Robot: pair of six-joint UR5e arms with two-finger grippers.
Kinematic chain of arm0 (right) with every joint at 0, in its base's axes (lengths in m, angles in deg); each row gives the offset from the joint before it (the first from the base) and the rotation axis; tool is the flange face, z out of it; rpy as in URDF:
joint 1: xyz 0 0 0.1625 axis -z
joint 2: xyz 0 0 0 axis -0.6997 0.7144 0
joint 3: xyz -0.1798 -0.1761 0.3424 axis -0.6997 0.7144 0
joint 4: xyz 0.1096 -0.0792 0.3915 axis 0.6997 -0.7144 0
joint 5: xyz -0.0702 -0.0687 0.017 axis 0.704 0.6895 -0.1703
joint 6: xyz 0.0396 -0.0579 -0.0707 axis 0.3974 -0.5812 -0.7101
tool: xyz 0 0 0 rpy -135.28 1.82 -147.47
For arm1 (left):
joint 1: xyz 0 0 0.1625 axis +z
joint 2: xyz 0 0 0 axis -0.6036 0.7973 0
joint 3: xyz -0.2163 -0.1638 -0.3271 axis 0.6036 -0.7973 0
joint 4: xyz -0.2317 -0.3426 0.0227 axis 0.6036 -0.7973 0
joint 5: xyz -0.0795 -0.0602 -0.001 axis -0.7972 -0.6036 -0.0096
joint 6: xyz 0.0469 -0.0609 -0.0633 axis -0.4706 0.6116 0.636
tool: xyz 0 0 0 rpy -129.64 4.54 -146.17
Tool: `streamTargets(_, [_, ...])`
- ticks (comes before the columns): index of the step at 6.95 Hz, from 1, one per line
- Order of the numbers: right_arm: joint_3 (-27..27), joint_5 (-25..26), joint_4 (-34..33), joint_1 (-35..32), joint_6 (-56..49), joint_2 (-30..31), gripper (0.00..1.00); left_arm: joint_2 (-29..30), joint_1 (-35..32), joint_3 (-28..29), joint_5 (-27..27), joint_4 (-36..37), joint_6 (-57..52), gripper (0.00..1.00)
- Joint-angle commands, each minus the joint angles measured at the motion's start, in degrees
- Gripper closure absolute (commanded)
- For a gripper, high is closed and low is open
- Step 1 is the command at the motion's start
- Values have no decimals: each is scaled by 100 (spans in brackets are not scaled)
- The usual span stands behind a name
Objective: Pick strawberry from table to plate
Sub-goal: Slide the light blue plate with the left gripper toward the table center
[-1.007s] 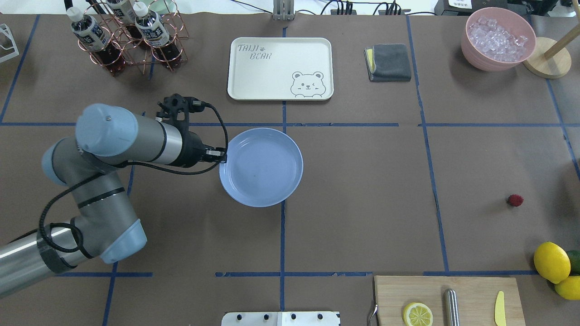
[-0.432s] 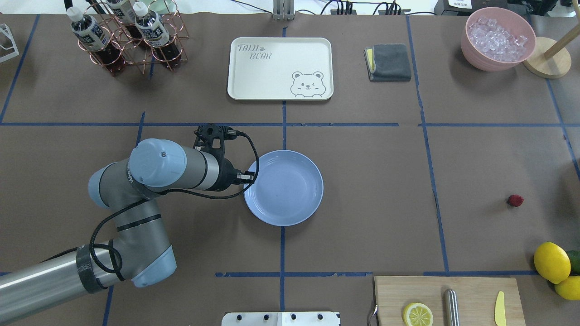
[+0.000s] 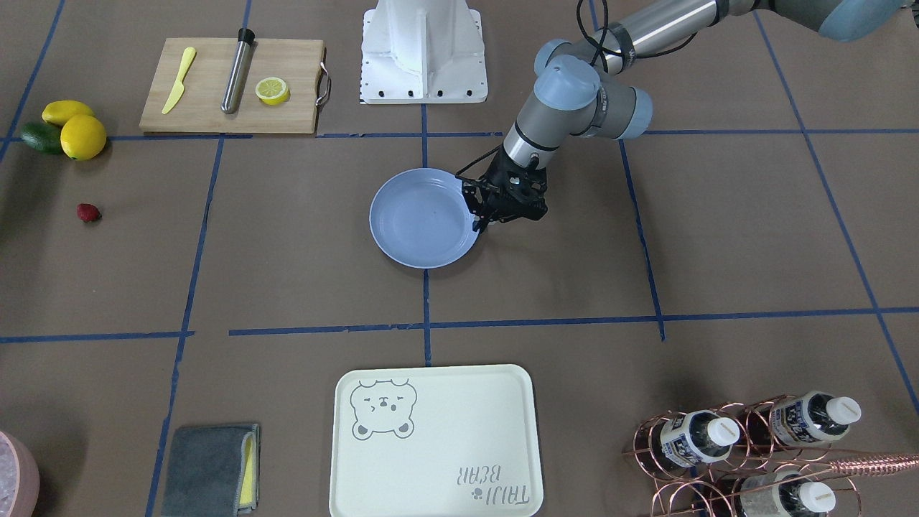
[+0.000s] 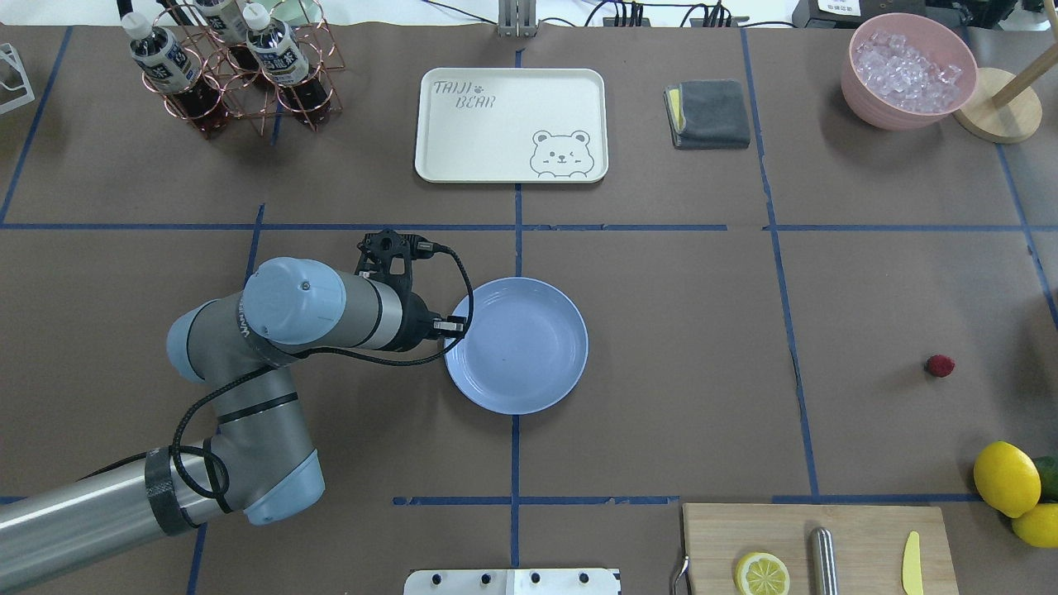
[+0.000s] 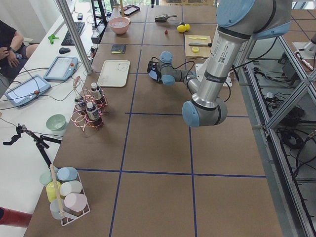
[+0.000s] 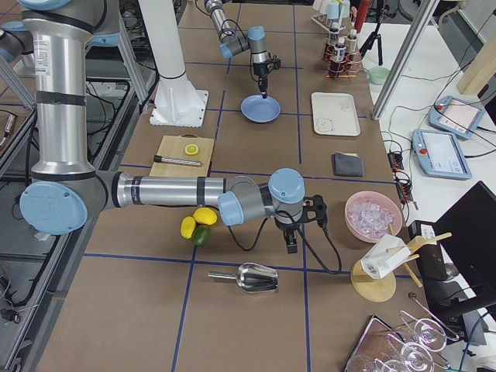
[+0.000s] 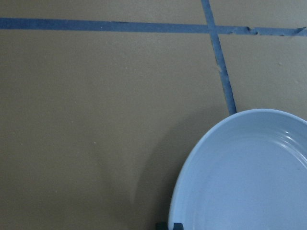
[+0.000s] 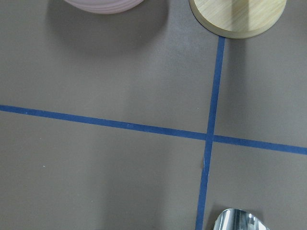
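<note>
Pinching the plate (image 4: pixel 529 364) rim, left tool (image 3: pixel 477 224) under a bent-down wrist; right tool (image 6: pixel 292 246) state unclear.

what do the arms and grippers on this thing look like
The left arm and right arm are round silver-grey tubes with light-blue joint caps and thin black bands. The left arm carries small dark lettering. The left gripper and right gripper are black and two-fingered, each with a black cable looping past the wrist.

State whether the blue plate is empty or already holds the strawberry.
Empty. The plate shows only bare blue; the strawberry lies on the table, well apart.
</note>
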Motion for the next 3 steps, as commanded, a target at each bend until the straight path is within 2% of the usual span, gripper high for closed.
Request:
streamTargets(1, [-2, 0, -3, 0, 0, 0, 0, 1, 0, -24, 0, 15, -25, 0])
streamTargets(2, [-28, 0, 6, 0, 0, -9, 0, -77, -87, -268, 0, 76, -77, 0])
streamTargets(3, [-98, -9, 15, 0, -17, -26, 0, -330, -627, -593, -331, 503, -774, 0])
